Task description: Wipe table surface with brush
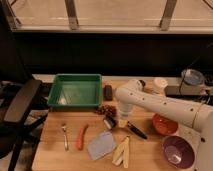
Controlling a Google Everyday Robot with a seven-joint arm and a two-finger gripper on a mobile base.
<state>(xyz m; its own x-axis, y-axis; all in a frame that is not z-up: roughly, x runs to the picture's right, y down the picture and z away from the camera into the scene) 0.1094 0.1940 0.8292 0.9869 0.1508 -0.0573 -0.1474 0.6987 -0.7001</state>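
Arm [161, 104] bent downward from right, gripper [123, 121] closed on brush [110, 123], over table surface [54, 153]

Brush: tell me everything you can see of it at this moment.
The brush is small, with a squarish dark head, a pale face and a thin, straight black handle that slants toward the purple bowl. It sits low over the wooden table surface, just behind the grey-blue cloth. The gripper, near the table's middle, is shut on it just behind the head. Whether the bristles touch the wood cannot be told.
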